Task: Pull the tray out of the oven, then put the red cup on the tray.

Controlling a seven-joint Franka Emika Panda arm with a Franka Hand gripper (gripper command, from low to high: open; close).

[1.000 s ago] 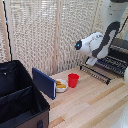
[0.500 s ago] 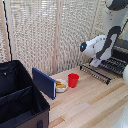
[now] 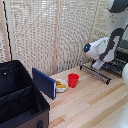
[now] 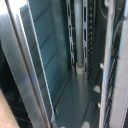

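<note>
At the exterior view's right, the dark oven (image 3: 122,50) stands with its door panel (image 3: 96,73) folded down flat. The tray (image 3: 117,65), a dark rack of thin bars, shows at the oven's mouth behind the door. My gripper (image 3: 98,64) hangs just above the door, at the tray's near end; its fingers are too small to read. The wrist view is filled by grey metal walls and a slotted rail (image 4: 84,35), with no fingers clearly visible. The red cup (image 3: 73,80) stands upright on the wooden table, left of the door and apart from the gripper.
A white bowl of yellow food (image 3: 61,86) sits beside the cup. A blue panel (image 3: 43,82) leans next to it. A large black case (image 3: 17,97) fills the exterior view's left. A slatted blind (image 3: 55,35) runs behind the table.
The arm has shifted slightly down and towards the oven. The cup, bowl and case have not moved.
</note>
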